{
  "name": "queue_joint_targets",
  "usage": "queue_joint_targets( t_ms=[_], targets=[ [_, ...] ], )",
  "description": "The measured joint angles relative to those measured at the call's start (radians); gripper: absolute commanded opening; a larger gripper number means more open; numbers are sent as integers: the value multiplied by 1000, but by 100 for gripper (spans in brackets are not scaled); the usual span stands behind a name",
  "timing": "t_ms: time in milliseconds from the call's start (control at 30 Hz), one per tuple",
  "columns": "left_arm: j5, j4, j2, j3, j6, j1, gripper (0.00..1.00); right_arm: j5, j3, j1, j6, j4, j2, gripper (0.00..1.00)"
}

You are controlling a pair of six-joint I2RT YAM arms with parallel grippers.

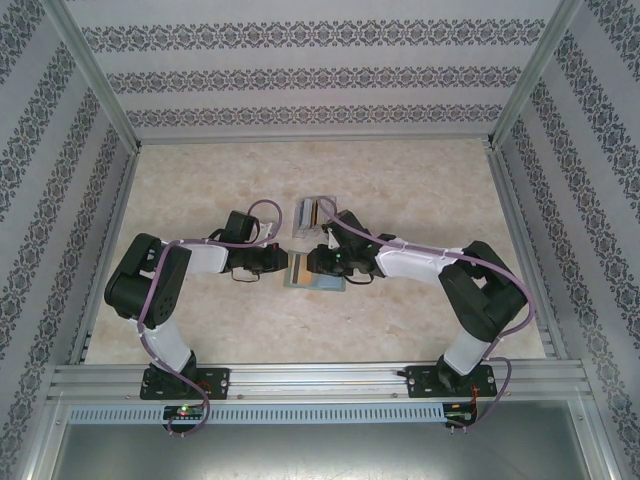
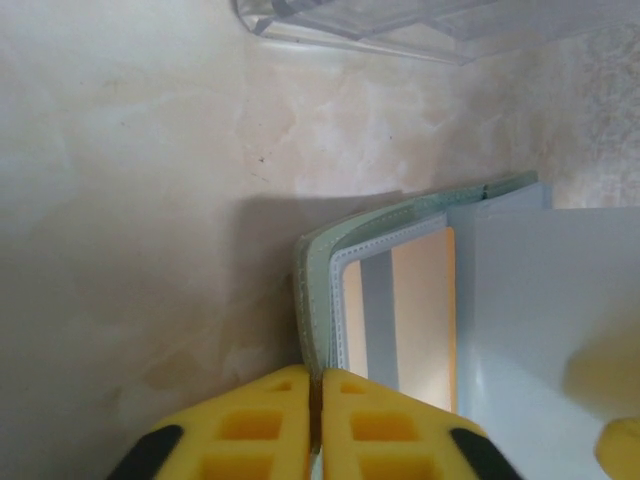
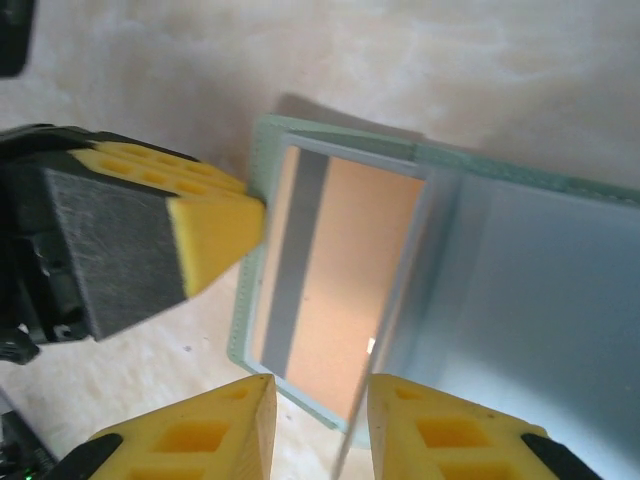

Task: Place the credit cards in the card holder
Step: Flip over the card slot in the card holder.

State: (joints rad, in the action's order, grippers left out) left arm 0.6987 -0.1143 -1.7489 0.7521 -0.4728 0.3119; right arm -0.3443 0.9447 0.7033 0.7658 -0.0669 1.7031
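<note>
Though crowded overhead, card holder (image 3: 520, 170) close-up shows orange card (image 3: 345, 270) inside, left hand (image 2: 315, 385) closed, right hand (image 3: 320, 395) narrowly parted

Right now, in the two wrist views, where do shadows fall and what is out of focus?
Left wrist view: the card holder casts a soft shadow leftwards on the table; the left claw, near the lens, is blurred. Right wrist view: soft light; the right claw is blurred, the card holder sharper.
</note>
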Motion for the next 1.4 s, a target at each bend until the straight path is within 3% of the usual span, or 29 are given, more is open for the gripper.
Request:
queue_joint_targets(
  t_ms=[300,467,667,1067,1400],
  targets=[
    [-20,-11,92,-56,-36,-53,35,-39,39,27,-8,79,122,37],
    [-19,-38,104,-63,-55,-59,37,-66,55,19,-33,81,141,35],
    [-10,-58,71,-63,-67,-59,41,-71,101,-42,-104,41,87,42],
    [-10,-58,69,-63,-70,-59,48,132,221,-169,-199,-150,-2,50],
    [-11,-58,69,-63,-65,-59,48,146,425,-176,-185,-201,183,51]
  ],
)
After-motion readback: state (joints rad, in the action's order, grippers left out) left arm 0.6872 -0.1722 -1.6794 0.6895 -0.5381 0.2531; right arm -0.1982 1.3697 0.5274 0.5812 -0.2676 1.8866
